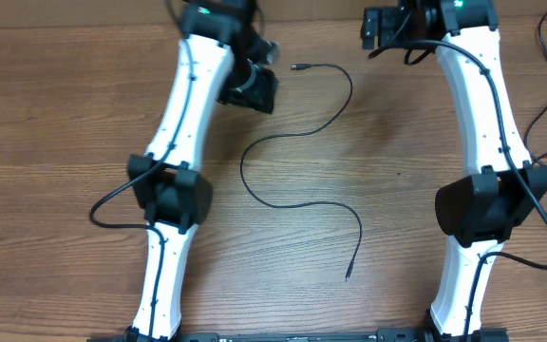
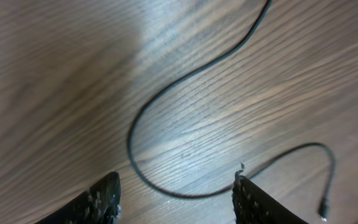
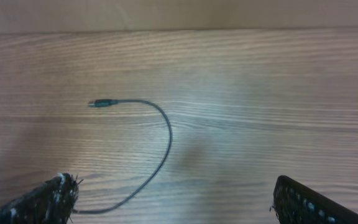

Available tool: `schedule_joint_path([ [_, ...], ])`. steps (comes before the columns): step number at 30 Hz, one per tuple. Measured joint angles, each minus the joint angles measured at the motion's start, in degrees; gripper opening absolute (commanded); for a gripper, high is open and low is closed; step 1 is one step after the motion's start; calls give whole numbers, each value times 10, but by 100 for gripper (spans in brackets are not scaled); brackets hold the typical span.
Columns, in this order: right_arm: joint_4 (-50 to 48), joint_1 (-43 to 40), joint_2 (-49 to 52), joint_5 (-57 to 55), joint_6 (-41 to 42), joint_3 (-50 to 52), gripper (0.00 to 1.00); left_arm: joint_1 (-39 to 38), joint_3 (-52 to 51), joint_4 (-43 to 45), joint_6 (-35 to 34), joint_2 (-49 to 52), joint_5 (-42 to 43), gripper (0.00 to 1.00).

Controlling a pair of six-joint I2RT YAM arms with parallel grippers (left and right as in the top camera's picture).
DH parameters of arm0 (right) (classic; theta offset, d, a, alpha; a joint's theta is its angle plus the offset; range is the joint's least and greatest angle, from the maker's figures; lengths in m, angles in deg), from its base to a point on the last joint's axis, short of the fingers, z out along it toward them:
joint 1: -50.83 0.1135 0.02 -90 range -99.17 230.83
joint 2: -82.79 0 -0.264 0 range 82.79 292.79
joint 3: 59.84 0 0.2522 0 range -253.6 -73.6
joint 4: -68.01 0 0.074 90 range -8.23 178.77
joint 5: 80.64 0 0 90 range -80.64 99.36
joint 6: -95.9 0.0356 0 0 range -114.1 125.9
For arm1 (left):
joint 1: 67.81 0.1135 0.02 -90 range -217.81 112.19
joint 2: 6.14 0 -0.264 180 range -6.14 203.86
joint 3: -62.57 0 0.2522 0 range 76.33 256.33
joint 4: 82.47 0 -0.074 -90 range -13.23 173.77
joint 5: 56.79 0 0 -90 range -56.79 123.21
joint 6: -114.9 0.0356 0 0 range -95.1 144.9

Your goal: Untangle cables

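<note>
One brown wooden table is carrying everything here. Two white robot arms with black joints are reaching across it, the left arm on one side and the right arm on the other. Between the two arms one thin black cable is lying flat on the table. It is not crossing over itself anywhere. It is making two big bends, like a loose letter S. It is showing two ends. One small plug end is lying near the tip of the left arm, close but not touching. The other end is lying lower down, nearer the bottoms of the arms. The left jaws are standing apart and are holding nothing. In the left wrist view two dark fingers are poking up from the bottom edge. The thin black cable is curving on the table in the gap between them, and one plug end is lying out past the second finger. The right jaws are standing wide apart and are holding nothing too. In the right wrist view two dark fingers are sitting in the bottom corners, well apart. One piece of the cable is bending on the table there, and one plug end is lying out in front.
</note>
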Motion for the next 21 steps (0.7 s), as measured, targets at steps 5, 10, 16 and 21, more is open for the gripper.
schedule_joint_path([
  [5, 47, 4, -6, -24, -10, -19, 100, -42, -94, 75, -12, 19, -64, 58],
  [10, 75, 4, -6, -31, -24, -19, 100, -58, -170, 146, -10, 35, -137, 57],
  [16, 82, 4, -6, -34, -33, -19, 100, -44, -184, 172, -10, 37, -200, 55],
  [21, 82, 4, -6, -35, -36, -19, 100, -33, -197, 188, -10, 37, -183, 55],
])
